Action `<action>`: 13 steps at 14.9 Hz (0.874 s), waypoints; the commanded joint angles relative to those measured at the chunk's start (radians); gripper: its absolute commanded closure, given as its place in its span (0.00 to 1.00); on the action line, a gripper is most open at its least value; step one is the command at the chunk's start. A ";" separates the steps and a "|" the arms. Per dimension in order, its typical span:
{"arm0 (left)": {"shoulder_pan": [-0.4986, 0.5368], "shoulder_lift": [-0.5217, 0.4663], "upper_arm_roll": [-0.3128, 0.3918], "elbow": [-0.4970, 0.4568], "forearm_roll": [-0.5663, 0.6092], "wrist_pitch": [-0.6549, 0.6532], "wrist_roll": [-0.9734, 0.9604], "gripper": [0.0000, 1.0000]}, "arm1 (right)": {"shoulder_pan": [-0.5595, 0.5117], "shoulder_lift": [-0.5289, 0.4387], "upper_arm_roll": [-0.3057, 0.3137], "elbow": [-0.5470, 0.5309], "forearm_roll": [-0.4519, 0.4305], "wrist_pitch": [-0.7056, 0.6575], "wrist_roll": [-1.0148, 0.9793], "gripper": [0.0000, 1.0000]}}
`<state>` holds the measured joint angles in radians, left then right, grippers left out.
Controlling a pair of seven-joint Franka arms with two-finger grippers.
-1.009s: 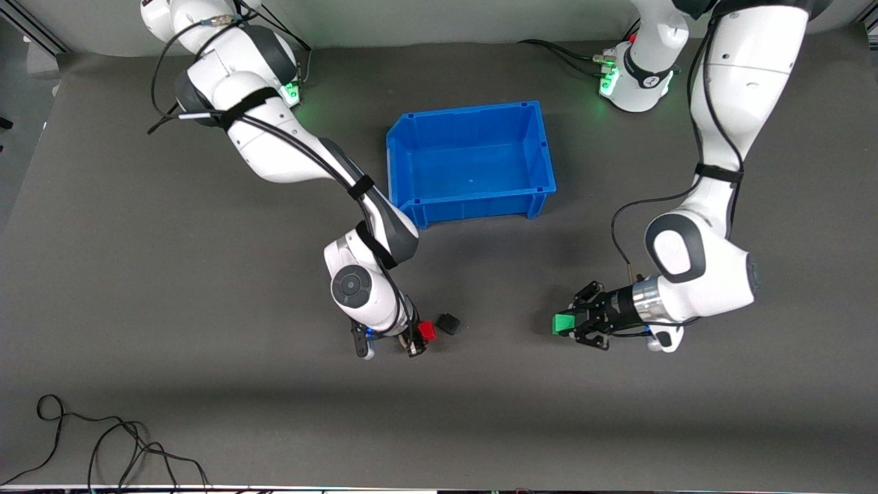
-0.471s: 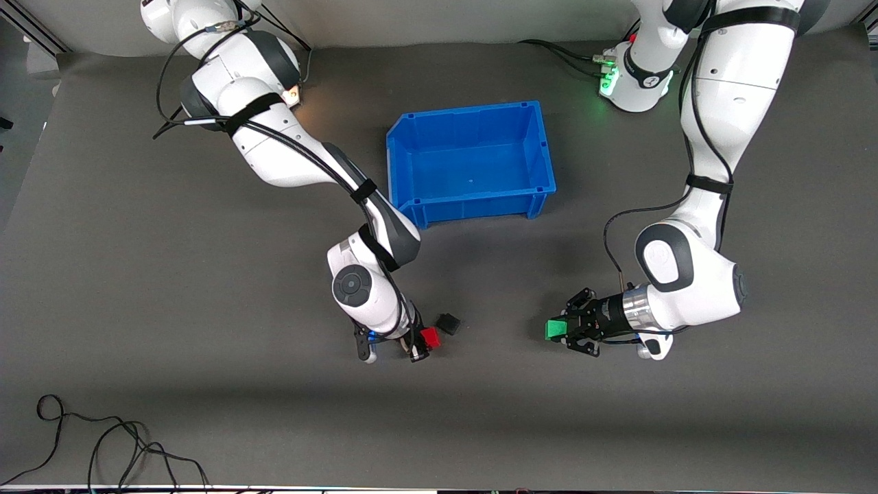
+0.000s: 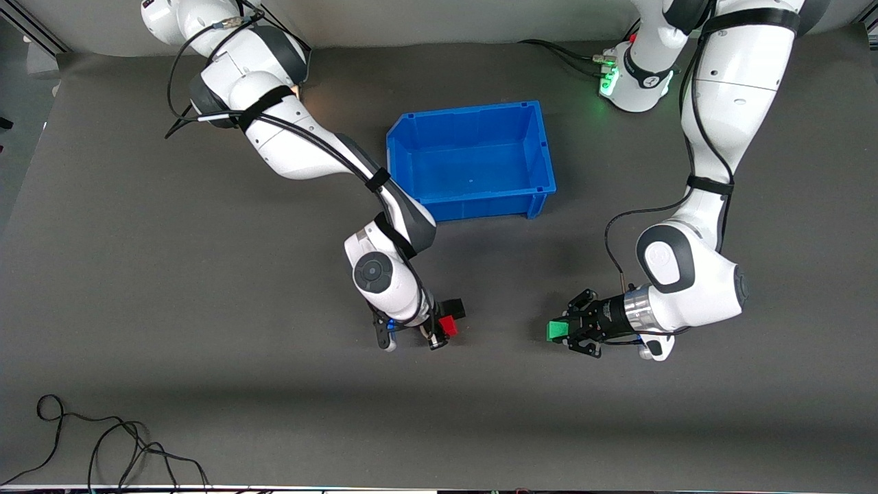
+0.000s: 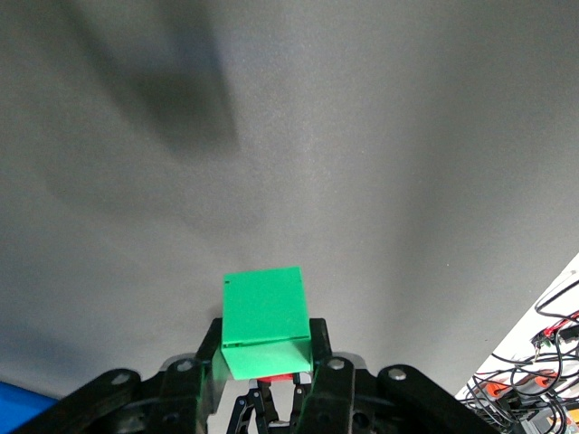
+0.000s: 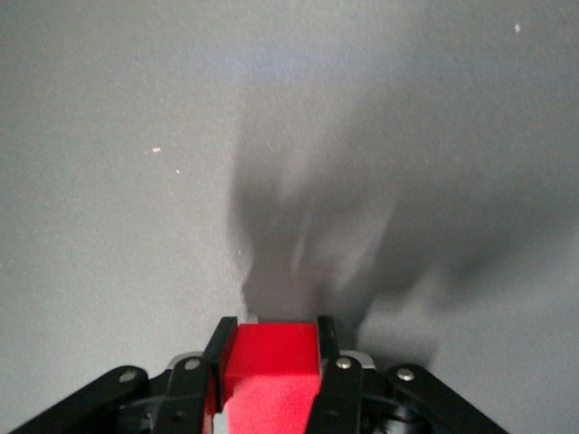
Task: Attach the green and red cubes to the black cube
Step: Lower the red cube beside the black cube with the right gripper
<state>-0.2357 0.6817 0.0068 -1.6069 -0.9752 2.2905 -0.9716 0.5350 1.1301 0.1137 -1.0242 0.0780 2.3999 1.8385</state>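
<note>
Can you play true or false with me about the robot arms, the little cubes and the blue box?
1. The right end effector holds the red cube. True.
2. The green cube is inside the blue bin. False: the left end effector holds it, away from the bin and toward the left arm's end of the table.
3. The black cube sits right beside the red cube. True.
4. The bin has cubes in it. False: no cube shows inside it.
5. The green cube touches the black cube. False: they are well apart, with bare mat between them.
</note>
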 commanded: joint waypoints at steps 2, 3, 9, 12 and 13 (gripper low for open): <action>-0.014 0.007 0.015 0.018 0.015 -0.011 -0.056 1.00 | 0.028 0.019 -0.014 0.036 0.011 -0.018 0.031 0.88; -0.014 0.007 0.015 0.018 0.015 -0.011 -0.058 1.00 | 0.025 0.019 -0.014 0.039 0.011 -0.018 0.031 0.88; -0.014 0.007 0.016 0.016 0.015 -0.011 -0.056 1.00 | 0.017 0.019 -0.034 0.018 -0.137 -0.047 0.001 0.88; -0.014 0.007 0.016 0.016 0.015 -0.013 -0.056 1.00 | 0.020 0.014 -0.034 0.007 -0.251 -0.100 -0.025 0.87; -0.014 0.007 0.016 0.016 0.015 -0.013 -0.058 1.00 | 0.023 0.014 -0.034 0.006 -0.268 -0.100 -0.028 0.87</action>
<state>-0.2358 0.6837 0.0079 -1.6069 -0.9739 2.2903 -0.9993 0.5494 1.1280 0.0941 -1.0109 -0.1319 2.3388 1.8353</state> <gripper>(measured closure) 0.630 0.612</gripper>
